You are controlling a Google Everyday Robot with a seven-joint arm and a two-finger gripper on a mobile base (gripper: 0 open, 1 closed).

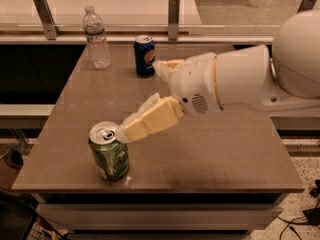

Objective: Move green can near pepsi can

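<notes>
The green can (109,154) stands upright near the front left edge of the brown table (215,154). The pepsi can (144,56) stands upright at the back middle, well apart from the green can. My gripper (140,100) reaches in from the right, open and empty. Its lower cream finger (150,120) points down-left, with its tip at the right rim of the green can's top. The upper finger (167,67) sits just right of the pepsi can.
A clear plastic bottle (97,38) stands at the back left of the table. A rail with metal posts (173,15) runs behind the table. My white arm (260,79) covers the table's right back part.
</notes>
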